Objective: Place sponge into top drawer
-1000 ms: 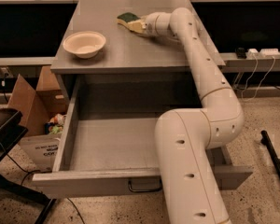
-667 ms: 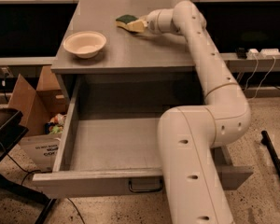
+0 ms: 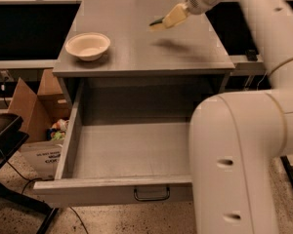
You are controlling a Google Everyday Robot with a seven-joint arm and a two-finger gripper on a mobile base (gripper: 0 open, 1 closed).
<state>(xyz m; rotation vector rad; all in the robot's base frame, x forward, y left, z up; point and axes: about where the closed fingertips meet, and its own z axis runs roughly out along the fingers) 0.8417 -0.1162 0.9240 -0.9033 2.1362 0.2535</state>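
Note:
The sponge (image 3: 170,18), pale yellow with a dark layer, hangs tilted in the air above the back right of the cabinet top, casting a shadow below it. My gripper (image 3: 181,9) is shut on the sponge at its upper right end, at the tip of the white arm (image 3: 263,28). The top drawer (image 3: 122,155) is pulled wide open below the cabinet top, grey and empty inside, with its dark bail handle (image 3: 151,195) at the front centre.
A round cream bowl (image 3: 88,45) sits on the left of the cabinet top (image 3: 146,52). A cardboard box (image 3: 36,111) stands on the floor at the left. The arm's large white body (image 3: 244,160) covers the drawer's right side.
The gripper has lifted the sponge off the cabinet top and it now hangs in the air. The arm has swung, and looks larger.

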